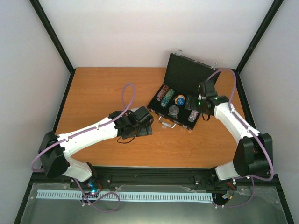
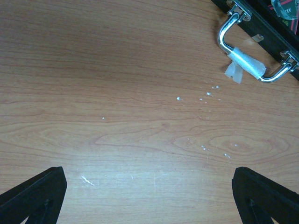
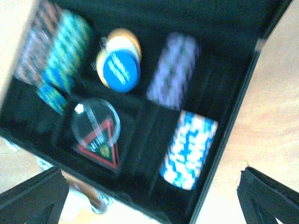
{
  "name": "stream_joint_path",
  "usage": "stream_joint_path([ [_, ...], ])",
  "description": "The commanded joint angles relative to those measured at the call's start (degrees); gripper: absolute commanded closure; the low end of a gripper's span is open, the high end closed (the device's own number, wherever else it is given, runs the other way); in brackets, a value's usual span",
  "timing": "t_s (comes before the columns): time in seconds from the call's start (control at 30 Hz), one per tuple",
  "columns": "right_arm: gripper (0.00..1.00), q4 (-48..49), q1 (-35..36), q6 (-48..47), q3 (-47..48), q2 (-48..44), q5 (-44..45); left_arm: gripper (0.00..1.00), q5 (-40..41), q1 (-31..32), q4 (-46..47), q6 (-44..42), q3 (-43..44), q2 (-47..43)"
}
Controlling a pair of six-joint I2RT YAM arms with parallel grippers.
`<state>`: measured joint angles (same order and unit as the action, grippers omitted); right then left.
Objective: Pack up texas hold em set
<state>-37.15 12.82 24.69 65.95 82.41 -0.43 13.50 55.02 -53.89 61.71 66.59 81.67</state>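
Note:
The black hinged case (image 1: 187, 72) stands open at the middle right, its lid upright. Its tray holds several chip stacks: blue-white (image 3: 189, 149), purple (image 3: 173, 70), teal (image 3: 70, 51) and brown-red (image 3: 39, 37). The blue round disc (image 3: 120, 70) lies on a yellow one. The dark triangular token (image 3: 100, 151) lies under a clear disc (image 3: 96, 122). My right gripper (image 3: 149, 184) is open and empty above the tray's near right part; it also shows in the top view (image 1: 204, 107). My left gripper (image 1: 140, 122) is open and empty over bare wood (image 2: 149, 186), left of the case's silver handle (image 2: 247, 63).
The wooden table (image 1: 103, 88) is walled by white panels with black corner posts. A piece of clear tape (image 2: 238, 67) is wrapped on the handle. Small white specks (image 2: 205, 95) dot the wood near the handle.

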Motion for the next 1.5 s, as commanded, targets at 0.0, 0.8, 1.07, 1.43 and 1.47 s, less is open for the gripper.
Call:
stream_joint_path([
  [0.0,0.00,2.2,2.6,1.4,-7.9,0.3,-6.4,0.00,0.1,0.1,0.2,0.1,0.8,-0.7],
  [0.8,0.00,14.4,4.2,0.4,-11.3,12.5,-6.2,0.00,-0.4,0.1,-0.9,0.6,1.8,1.1],
  [1.07,0.00,11.7,4.2,1.6,-11.1,8.5,4.3,0.00,-0.7,0.1,-0.8,0.4,1.6,1.5],
  [1.43,0.00,18.1,4.2,-4.3,-11.3,10.9,8.7,0.00,-1.2,0.0,-1.0,-0.4,2.0,2.8],
  [1.47,0.00,17.5,4.2,-4.2,-11.0,10.6,8.2,0.00,-0.9,0.1,-1.1,-0.3,1.9,2.7],
])
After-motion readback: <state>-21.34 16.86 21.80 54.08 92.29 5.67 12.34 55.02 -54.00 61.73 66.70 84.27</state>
